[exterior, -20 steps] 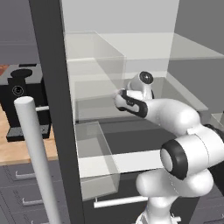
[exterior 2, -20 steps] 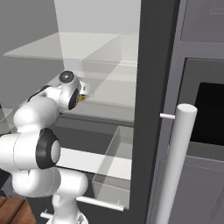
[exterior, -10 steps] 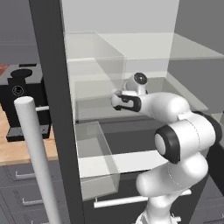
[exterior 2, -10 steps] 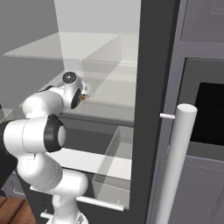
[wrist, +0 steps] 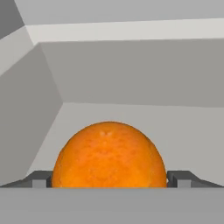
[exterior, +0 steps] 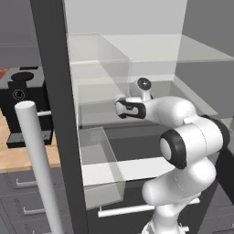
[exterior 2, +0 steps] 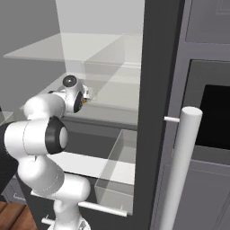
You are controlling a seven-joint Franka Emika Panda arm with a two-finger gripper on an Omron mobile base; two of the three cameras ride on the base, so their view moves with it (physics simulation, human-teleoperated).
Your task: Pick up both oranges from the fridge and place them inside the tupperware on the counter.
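Note:
An orange (wrist: 109, 153) sits between my two dark fingertips (wrist: 41, 179) in the hand view, and both pads touch its sides. My gripper (wrist: 109, 180) is shut on it, just above the pale floor of the fridge's middle shelf. From the left base view, the gripper (exterior: 120, 109) reaches into the fridge (exterior: 55, 91) under a glass shelf. From the right base view, a speck of orange (exterior 2: 86, 102) peeks out past the hand. The tupperware is out of view. The tan counter (exterior: 27, 157) lies left of the fridge.
A black coffee machine (exterior: 20, 103) stands on the counter at left. The fridge door's long grey handle (exterior: 39, 164) rises in the foreground. A clear bin (exterior: 103, 167) hangs below the shelf. A dark oven (exterior 2: 215, 117) is on the right.
The hand has slid slightly left and down on the shelf while the elbow rose and moved forward. The orange stays between the fingers.

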